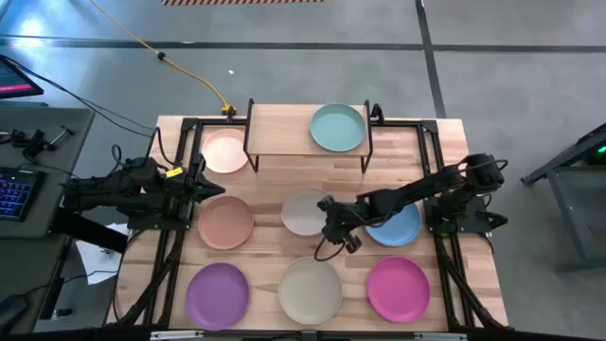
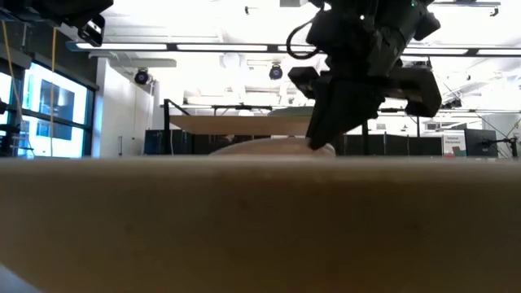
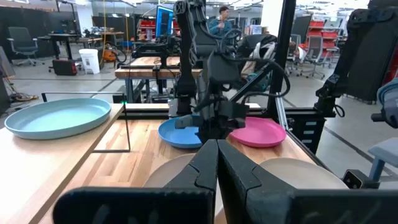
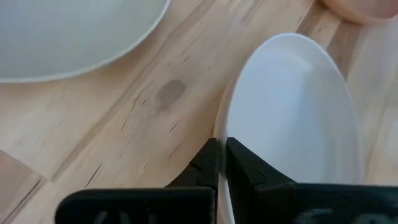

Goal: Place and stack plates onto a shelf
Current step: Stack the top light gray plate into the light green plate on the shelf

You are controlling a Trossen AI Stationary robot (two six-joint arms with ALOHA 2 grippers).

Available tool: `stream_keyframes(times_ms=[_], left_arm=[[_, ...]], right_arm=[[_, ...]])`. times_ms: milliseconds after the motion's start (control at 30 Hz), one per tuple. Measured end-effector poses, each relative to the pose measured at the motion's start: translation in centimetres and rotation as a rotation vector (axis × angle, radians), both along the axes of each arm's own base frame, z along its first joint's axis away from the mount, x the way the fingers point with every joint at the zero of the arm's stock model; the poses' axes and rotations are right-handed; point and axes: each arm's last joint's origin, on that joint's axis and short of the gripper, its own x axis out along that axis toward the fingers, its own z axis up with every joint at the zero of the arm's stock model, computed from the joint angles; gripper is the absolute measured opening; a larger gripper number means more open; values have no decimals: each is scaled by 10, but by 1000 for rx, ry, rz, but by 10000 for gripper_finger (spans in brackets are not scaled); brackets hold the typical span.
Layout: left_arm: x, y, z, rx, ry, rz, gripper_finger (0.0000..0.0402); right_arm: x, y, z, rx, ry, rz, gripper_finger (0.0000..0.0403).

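Seven plates lie on the table and one on the shelf [image 1: 284,128]. The teal plate [image 1: 338,127] rests on the shelf's right half. The pale pink plate [image 1: 225,150] sits left of the shelf, with the peach plate [image 1: 225,221] nearer. The blue plate [image 1: 402,227] lies partly under the right arm. Purple [image 1: 217,295], cream [image 1: 310,289] and magenta [image 1: 398,288] plates line the near edge. My right gripper [image 1: 329,220] is shut on the grey plate [image 1: 303,210]. My left gripper [image 1: 204,185] is shut, held between the pale pink and peach plates. My right gripper pinches the grey plate's rim [image 4: 222,124] on the side toward the table's right, one finger [image 4: 205,165] outside the rim and the other inside the bowl. The fingers slant down from the right. The held edge is raised off the table.
Black frame rails [image 1: 175,237] run along both sides of the table. A yellow cable [image 1: 189,76] trails off the far edge. Bare wood shows on the shelf's left half [image 1: 275,128] and between the plates [image 1: 265,251].
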Motion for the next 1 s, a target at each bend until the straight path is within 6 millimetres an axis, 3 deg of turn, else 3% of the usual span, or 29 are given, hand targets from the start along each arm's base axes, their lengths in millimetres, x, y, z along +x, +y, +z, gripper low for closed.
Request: stream_keyframes(times_ms=[633,1000], left_arm=[[0,0,0,0,0,0,1],[0,0,0,0,-1,1,1]], right_arm=[[-12,-2,37,5,-109,16,0],[-7,-2,92,-55,-140,37,0]])
